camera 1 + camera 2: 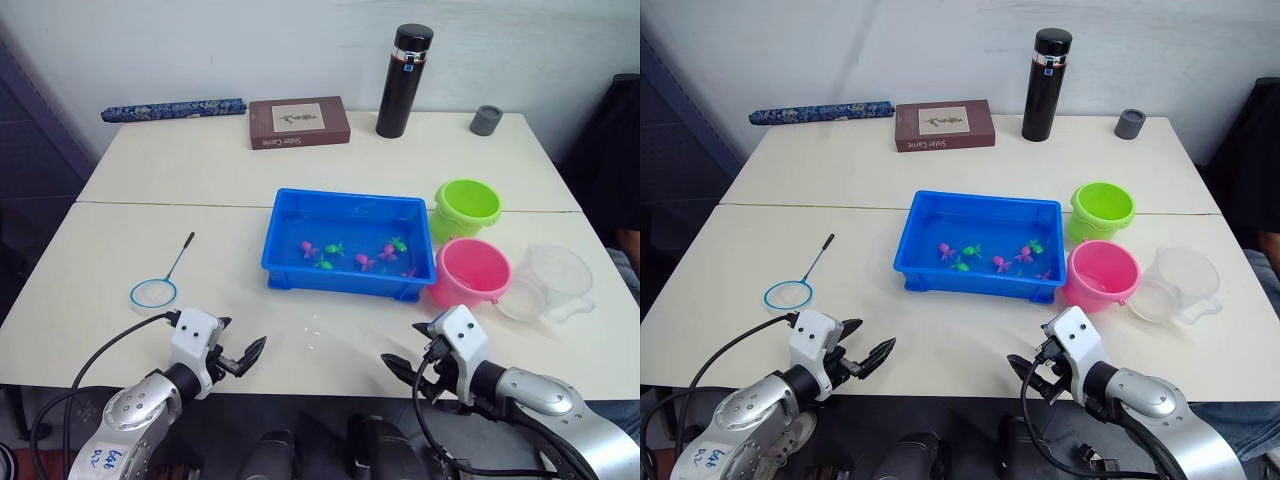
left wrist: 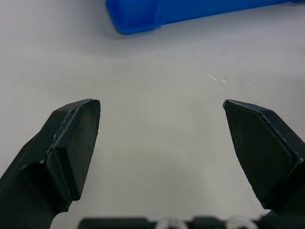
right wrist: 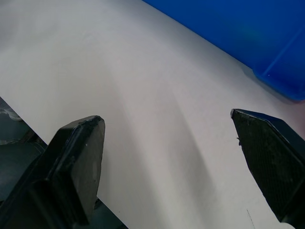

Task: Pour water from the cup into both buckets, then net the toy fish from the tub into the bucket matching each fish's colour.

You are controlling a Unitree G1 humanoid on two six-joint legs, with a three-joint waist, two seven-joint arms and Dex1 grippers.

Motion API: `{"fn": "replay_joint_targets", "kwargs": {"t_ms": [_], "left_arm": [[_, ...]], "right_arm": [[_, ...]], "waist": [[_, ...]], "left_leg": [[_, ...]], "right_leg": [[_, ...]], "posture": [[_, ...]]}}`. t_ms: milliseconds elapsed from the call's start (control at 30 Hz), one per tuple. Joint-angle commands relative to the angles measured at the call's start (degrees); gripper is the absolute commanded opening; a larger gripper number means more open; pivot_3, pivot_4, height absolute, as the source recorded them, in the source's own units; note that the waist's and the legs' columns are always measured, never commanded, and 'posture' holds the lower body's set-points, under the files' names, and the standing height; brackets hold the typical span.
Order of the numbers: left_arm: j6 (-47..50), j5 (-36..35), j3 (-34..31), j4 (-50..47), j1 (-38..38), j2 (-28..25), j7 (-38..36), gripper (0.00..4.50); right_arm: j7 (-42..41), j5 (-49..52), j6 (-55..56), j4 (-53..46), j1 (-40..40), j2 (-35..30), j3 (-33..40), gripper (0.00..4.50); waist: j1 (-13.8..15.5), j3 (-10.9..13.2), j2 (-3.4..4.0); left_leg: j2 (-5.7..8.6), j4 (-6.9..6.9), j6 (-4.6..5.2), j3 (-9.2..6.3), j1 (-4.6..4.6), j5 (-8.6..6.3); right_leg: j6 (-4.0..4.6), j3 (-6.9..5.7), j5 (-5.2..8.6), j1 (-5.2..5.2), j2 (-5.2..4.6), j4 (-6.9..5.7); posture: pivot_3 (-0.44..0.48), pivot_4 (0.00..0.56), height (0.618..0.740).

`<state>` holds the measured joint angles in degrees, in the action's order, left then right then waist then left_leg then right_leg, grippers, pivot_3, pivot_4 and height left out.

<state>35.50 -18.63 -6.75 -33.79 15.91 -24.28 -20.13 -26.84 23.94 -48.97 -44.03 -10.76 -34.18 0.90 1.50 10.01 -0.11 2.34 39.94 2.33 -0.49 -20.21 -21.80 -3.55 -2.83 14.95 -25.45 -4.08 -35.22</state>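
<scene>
Pale table (image 1: 180, 170): tub (image 1: 345, 278), net (image 1: 153, 292), buckets (green (image 1: 466, 205), pink (image 1: 470, 270)), cup (image 1: 550, 283), flask (image 1: 404, 66), book (image 1: 299, 122).

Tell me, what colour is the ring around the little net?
Light blue. The net lies on the table; the left eye view shows it best.

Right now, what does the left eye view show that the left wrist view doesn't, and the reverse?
Left eye view: the net, toy fish in water, green bucket, pink bucket, clear cup, flask, book. Left wrist view: nothing extra. Both: the blue tub, fine droplets on the table and the left gripper, fingers apart and empty.
</scene>
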Motion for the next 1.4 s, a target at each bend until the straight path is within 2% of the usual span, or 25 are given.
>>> {"fn": "replay_joint_targets", "kwargs": {"t_ms": [33, 400, 533, 633, 833, 933, 1067, 1200, 1300, 1400], "left_arm": [[-0.8, -0.7, -0.7, -2.0, 0.1, 0.3, -0.1, 4.45], [0.5, -2.3, -1.4, -1.7, 0.5, -0.3, -1.9, 4.45], [1.1, -3.0, -4.4, 1.6, 0.5, -4.3, -5.2, 4.45], [2.4, -3.2, -6.9, 5.0, -2.1, -7.2, -6.2, 4.45], [2.6, -7.0, -10.4, 13.1, -15.3, -14.7, -13.6, 4.45], [-0.8, -7.8, -8.0, 15.1, -22.1, -17.8, -20.0, 4.45], [-2.1, -9.2, -4.2, 17.6, -31.8, -18.8, -26.2, 4.45], [-2.3, -9.9, 0.9, 21.2, -39.9, -18.0, -32.0, 4.45], [-3.9, -8.5, 4.0, 24.4, -44.6, -16.0, -33.3, 4.45], [-6.3, -6.5, 7.5, 28.6, -49.2, -13.2, -34.4, 4.45]], "right_arm": [[-0.5, 0.1, 1.0, -0.9, -0.1, -0.5, 0.2, 4.50], [-0.3, 0.2, 0.8, -0.4, 0.7, -0.5, 0.2, 4.50], [-0.6, 1.8, -1.1, -0.1, 0.8, -0.8, 2.0, 4.50], [-1.6, 2.9, -2.9, 0.7, 0.7, -2.2, 4.1, 4.50], [-6.6, 5.8, -7.2, 5.7, -0.1, -10.0, 13.5, 4.50], [-6.3, 3.7, -9.2, 10.3, -1.6, -14.1, 17.4, 4.50], [-4.2, 1.7, -12.2, 15.0, -2.4, -16.1, 20.4, 4.50], [2.5, -1.9, -14.8, 18.7, -0.5, -13.3, 23.3, 4.50], [6.6, -2.0, -16.4, 18.4, 1.9, -8.4, 26.2, 4.50], [13.3, -3.3, -18.5, 16.0, 4.8, -0.9, 29.5, 4.50]], "waist": [[0.0, 0.0, 0.00], [0.0, 0.0, 0.00], [-0.1, 0.0, 0.00], [0.0, 0.0, 0.02], [0.6, 0.0, 0.01], [0.4, 0.0, 0.02], [0.3, 0.0, 0.01], [0.0, 0.0, 0.02], [-0.2, 0.0, 0.02], [-0.1, 0.0, 0.02]], "left_leg": [[0.00, 0.00, 0.00, 0.00, 0.00, 0.00], [0.00, 0.00, 0.00, 0.00, 0.00, 0.00], [-0.01, 0.00, 0.00, 0.00, 0.01, 0.00], [0.00, 0.00, 0.00, 0.00, 0.01, 0.00], [0.03, 0.03, -0.04, -0.03, -0.03, 0.05], [0.02, -0.02, -0.04, -0.01, -0.04, 0.04], [0.04, 0.01, -0.05, 0.00, -0.09, 0.05], [0.05, 0.01, -0.14, 0.02, -0.06, 0.10], [0.03, -0.01, -0.27, 0.05, -0.02, 0.18], [0.02, 0.01, -0.33, 0.01, -0.01, 0.24]], "right_leg": [[0.00, 0.00, 0.00, 0.00, 0.00, 0.00], [0.00, 0.00, 0.00, 0.00, 0.00, 0.00], [0.01, 0.00, 0.00, 0.00, 0.00, -0.01], [0.01, 0.00, 0.01, 0.00, 0.00, -0.02], [0.00, -0.04, 0.00, 0.01, -0.03, 0.01], [-0.02, -0.04, -0.01, 0.02, -0.03, 0.13], [-0.06, -0.05, -0.03, 0.02, -0.03, 0.18], [-0.10, -0.04, -0.05, 0.03, -0.02, 0.16], [-0.10, -0.02, -0.06, 0.02, 0.05, 0.09], [-0.10, -0.03, -0.05, 0.01, 0.07, 0.00]], "posture": [[0.000, 0.150, 0.739], [0.000, 0.150, 0.739], [0.000, 0.150, 0.739], [0.000, 0.150, 0.739], [0.000, 0.150, 0.739], [0.000, 0.150, 0.739], [0.000, 0.150, 0.739], [0.000, 0.150, 0.739], [0.000, 0.150, 0.739], [0.000, 0.150, 0.739]]}}
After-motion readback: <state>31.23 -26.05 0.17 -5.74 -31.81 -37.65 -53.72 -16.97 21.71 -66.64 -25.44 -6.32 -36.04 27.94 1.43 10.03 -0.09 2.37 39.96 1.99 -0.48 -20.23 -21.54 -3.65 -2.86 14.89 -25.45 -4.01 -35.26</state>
